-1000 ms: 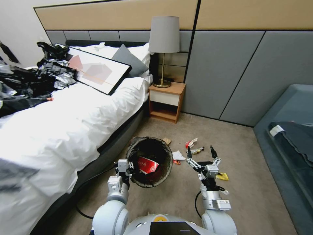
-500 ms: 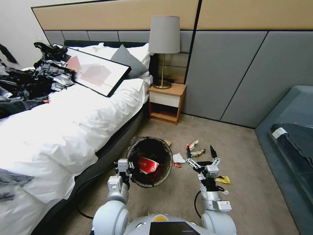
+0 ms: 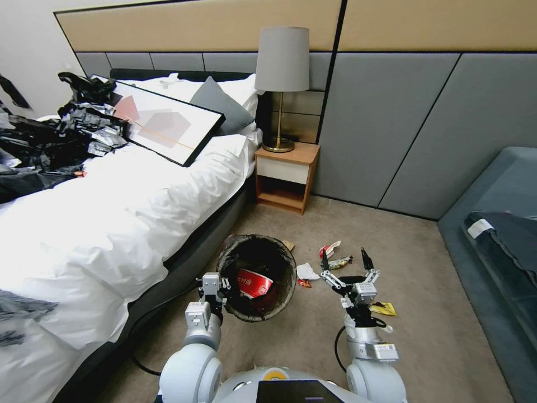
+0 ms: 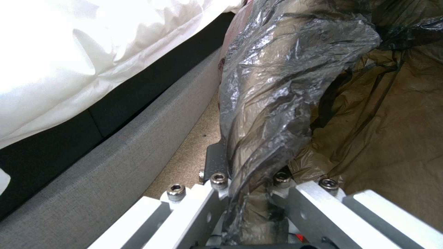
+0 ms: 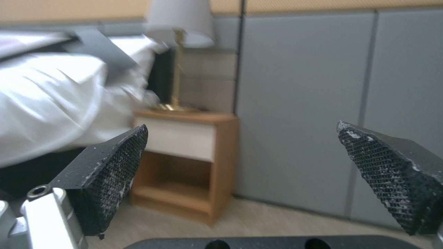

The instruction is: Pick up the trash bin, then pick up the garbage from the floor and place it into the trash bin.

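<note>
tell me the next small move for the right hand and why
Probably move the right hand back and to the right, towards the yellow packet: it hovers open and empty above the carpet, while the left hand already grips the trash bin by its rim.

Even, bright indoor light; blown-out white bedding [image 3: 112, 212]; wide-angle bending at edges; blurred right wrist view.

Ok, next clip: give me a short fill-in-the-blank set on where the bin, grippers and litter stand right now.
1. The left gripper is shut on the ____ of the trash bin.
2. The right gripper is held off the floor with its jaws ____.
3. Inside the bin lies a ____-and-white wrapper.
4. The yellow packet lies on the ____.

Missing words: rim; open; red; carpet
</note>
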